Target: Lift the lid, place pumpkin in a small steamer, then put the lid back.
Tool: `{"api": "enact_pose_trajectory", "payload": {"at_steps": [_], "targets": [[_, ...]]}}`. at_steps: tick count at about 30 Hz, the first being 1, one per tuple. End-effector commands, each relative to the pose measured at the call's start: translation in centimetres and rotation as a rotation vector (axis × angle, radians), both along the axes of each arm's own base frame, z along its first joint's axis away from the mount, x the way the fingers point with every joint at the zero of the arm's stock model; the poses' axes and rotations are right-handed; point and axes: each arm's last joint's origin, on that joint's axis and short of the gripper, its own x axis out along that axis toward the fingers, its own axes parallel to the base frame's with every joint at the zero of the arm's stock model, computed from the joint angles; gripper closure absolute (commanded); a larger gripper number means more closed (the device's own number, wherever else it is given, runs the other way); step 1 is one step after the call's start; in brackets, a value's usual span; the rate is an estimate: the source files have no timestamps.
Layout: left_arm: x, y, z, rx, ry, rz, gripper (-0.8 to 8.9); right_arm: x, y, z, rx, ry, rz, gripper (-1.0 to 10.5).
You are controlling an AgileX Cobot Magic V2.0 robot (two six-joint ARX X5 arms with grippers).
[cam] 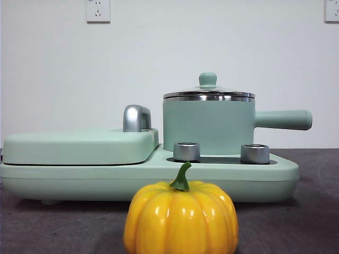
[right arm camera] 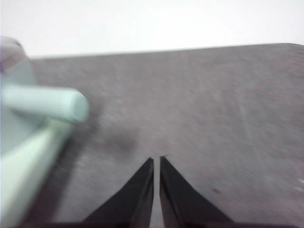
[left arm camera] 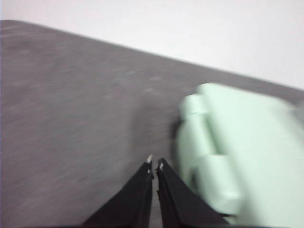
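Note:
A glossy yellow-orange pumpkin (cam: 180, 218) with a green stem sits on the dark table, close to the front camera. Behind it the mint-green small steamer (cam: 208, 126) stands on the cooker base, its long handle (cam: 282, 119) pointing right. The glass lid (cam: 208, 92) with its mint knob rests on the pot. Neither arm shows in the front view. My left gripper (left arm camera: 155, 164) is shut and empty over bare table beside the cooker's end. My right gripper (right arm camera: 156, 160) is also shut and empty, near the steamer's handle (right arm camera: 45, 103).
The mint-green cooker base (cam: 148, 177) spans most of the table, with a flat griddle cover (cam: 79, 145) and chrome handle (cam: 136, 118) on its left half. Two steel dials (cam: 186, 151) face front. A white wall with sockets stands behind.

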Motion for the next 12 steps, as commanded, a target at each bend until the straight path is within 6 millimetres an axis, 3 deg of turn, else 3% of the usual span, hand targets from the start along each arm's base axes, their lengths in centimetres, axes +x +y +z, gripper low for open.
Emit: {"api": "enact_pose_trajectory", "payload": {"at_steps": [1,6,12], "targets": [[-0.1,-0.3,0.3,-0.033,-0.018,-0.103,7.95,0.0,0.3,0.7,0.109,-0.045,0.093,9.3],[-0.4,-0.5,1.9,-0.106,-0.041,-0.17,7.96,-0.7,0.5,3.3,0.209,-0.066,0.144,9.3],[-1.1,-0.9,5.0,-0.145,-0.041,-0.264,7.96,-2.9,0.5,8.2,0.254,-0.053,0.136,9.3]]}}
